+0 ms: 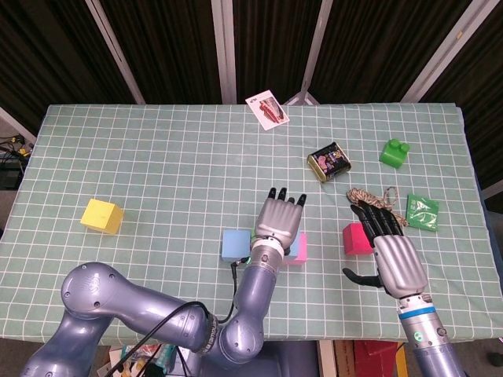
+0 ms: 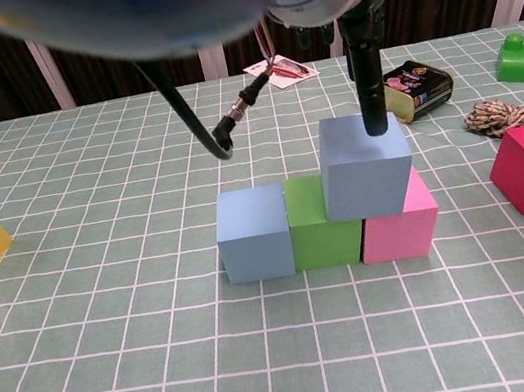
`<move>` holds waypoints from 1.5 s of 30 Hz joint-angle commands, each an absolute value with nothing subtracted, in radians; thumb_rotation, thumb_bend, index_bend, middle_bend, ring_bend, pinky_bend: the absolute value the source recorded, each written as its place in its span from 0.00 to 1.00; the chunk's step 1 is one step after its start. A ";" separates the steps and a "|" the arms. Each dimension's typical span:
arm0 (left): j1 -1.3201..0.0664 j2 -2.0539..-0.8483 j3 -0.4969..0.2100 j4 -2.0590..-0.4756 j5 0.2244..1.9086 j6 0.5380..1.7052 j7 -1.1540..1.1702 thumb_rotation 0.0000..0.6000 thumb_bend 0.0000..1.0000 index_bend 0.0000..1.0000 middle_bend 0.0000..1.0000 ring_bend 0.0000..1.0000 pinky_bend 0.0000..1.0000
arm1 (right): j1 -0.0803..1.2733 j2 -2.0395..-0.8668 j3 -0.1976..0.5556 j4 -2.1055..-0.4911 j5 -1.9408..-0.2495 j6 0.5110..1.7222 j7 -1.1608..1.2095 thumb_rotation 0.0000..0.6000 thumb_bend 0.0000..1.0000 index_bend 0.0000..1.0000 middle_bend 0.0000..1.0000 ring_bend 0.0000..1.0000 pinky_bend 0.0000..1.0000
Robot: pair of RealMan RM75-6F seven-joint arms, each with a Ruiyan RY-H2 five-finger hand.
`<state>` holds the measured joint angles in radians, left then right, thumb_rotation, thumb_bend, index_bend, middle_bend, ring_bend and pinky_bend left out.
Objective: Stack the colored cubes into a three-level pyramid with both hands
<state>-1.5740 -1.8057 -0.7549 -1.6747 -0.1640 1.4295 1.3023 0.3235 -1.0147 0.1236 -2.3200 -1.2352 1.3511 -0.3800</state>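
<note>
Open cloth between yellow cube [image 1: 101,216], stack [image 2: 323,209].
</note>
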 commanded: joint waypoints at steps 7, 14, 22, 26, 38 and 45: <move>-1.522 -1.719 -0.785 -1.747 -0.202 1.390 1.259 1.00 0.19 0.00 0.19 0.00 0.03 | 0.324 -1.023 0.121 -2.319 -1.237 1.354 -0.392 1.00 0.17 0.00 0.00 0.00 0.00; -1.463 -1.606 -0.735 -1.808 -0.171 1.419 1.262 1.00 0.19 0.00 0.19 0.00 0.03 | 0.323 -1.021 0.125 -2.314 -1.231 1.357 -0.390 1.00 0.17 0.00 0.00 0.00 0.00; -1.288 -1.394 -0.643 -1.971 -0.099 1.404 1.224 1.00 0.16 0.00 0.17 0.00 0.01 | 0.324 -1.020 0.128 -2.312 -1.225 1.359 -0.394 1.00 0.17 0.00 0.00 0.00 0.00; -1.186 -1.274 -0.586 -2.048 -0.053 1.362 1.195 1.00 0.10 0.00 0.15 0.00 0.00 | 0.325 -1.026 0.127 -2.309 -1.224 1.361 -0.404 1.00 0.17 0.00 0.00 0.00 0.00; -0.906 -1.032 -0.330 -2.092 0.271 1.161 0.998 1.00 0.09 0.00 0.11 0.00 0.00 | 0.331 -1.056 0.117 -2.298 -1.216 1.360 -0.447 1.00 0.17 0.00 0.00 0.00 0.00; -0.813 -0.999 -0.211 -2.029 0.457 1.078 0.880 1.00 0.04 0.00 0.06 0.00 0.00 | 0.331 -1.059 0.116 -2.297 -1.215 1.361 -0.449 1.00 0.17 0.00 0.00 0.00 0.00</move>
